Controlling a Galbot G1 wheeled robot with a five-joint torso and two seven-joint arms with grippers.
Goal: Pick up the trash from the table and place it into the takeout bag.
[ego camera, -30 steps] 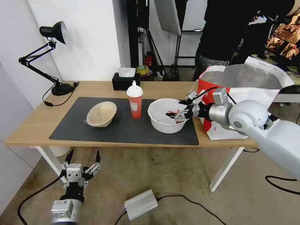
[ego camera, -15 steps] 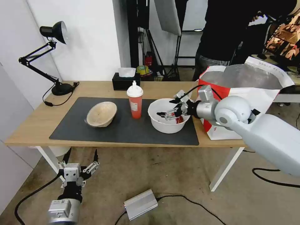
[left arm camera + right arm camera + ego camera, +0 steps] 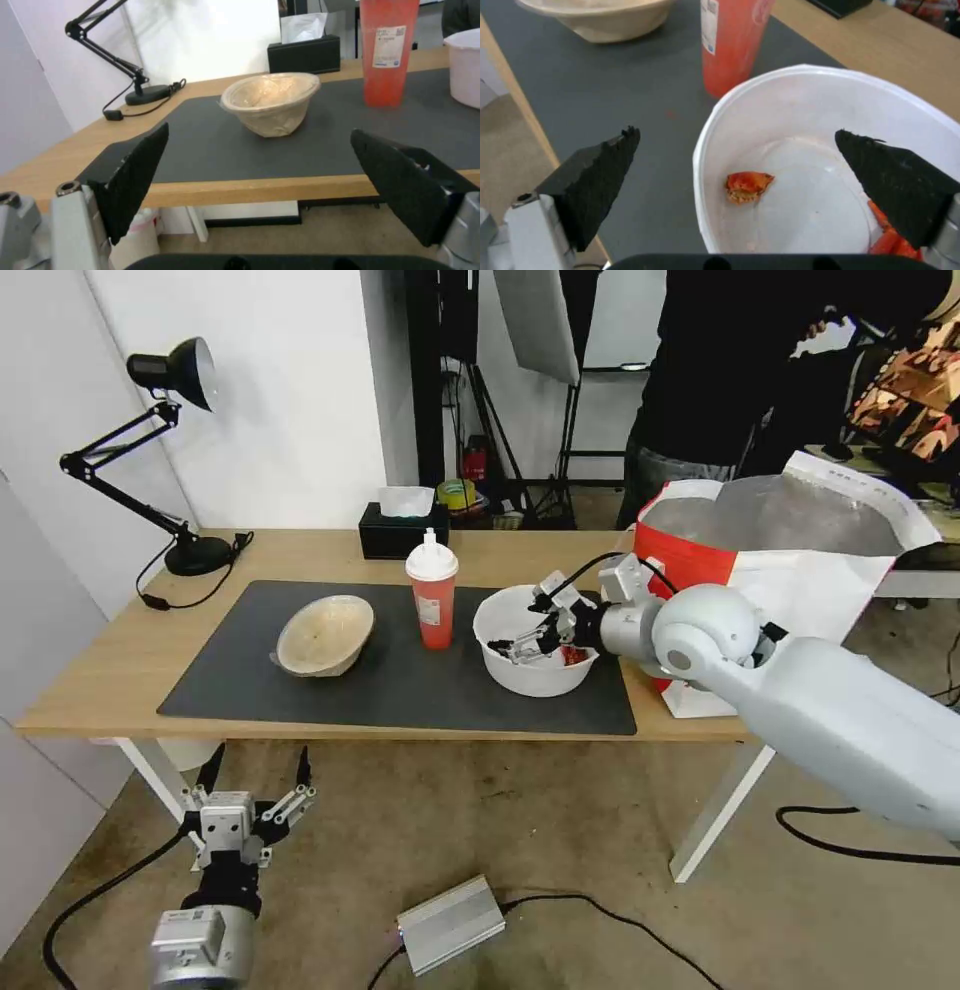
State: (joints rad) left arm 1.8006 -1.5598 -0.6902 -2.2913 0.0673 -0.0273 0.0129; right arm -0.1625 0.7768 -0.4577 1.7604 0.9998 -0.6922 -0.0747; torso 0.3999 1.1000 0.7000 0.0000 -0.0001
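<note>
On the table's (image 3: 120,670) dark mat (image 3: 400,690) stand the trash: a beige bowl (image 3: 325,635), a red cup with a white domed lid (image 3: 432,605), and a white bowl (image 3: 535,670) holding red scraps (image 3: 747,185). My right gripper (image 3: 525,622) hangs open over the white bowl (image 3: 830,112). In the right wrist view one finger is above the bowl's inside and the other finger (image 3: 595,180) is outside its rim, over the mat. The takeout bag (image 3: 800,560) stands open at the table's right end. My left gripper (image 3: 255,770) waits open, low before the table's front edge, facing the beige bowl (image 3: 272,101).
A black tissue box (image 3: 403,532) sits behind the cup. A black desk lamp (image 3: 180,450) stands at the table's back left. On the floor lie a silver box (image 3: 450,925) and cables. A person stands behind the bag.
My right gripper has moved left from the white bowl's right rim to over its middle and left side. The left gripper has stayed at the same height.
</note>
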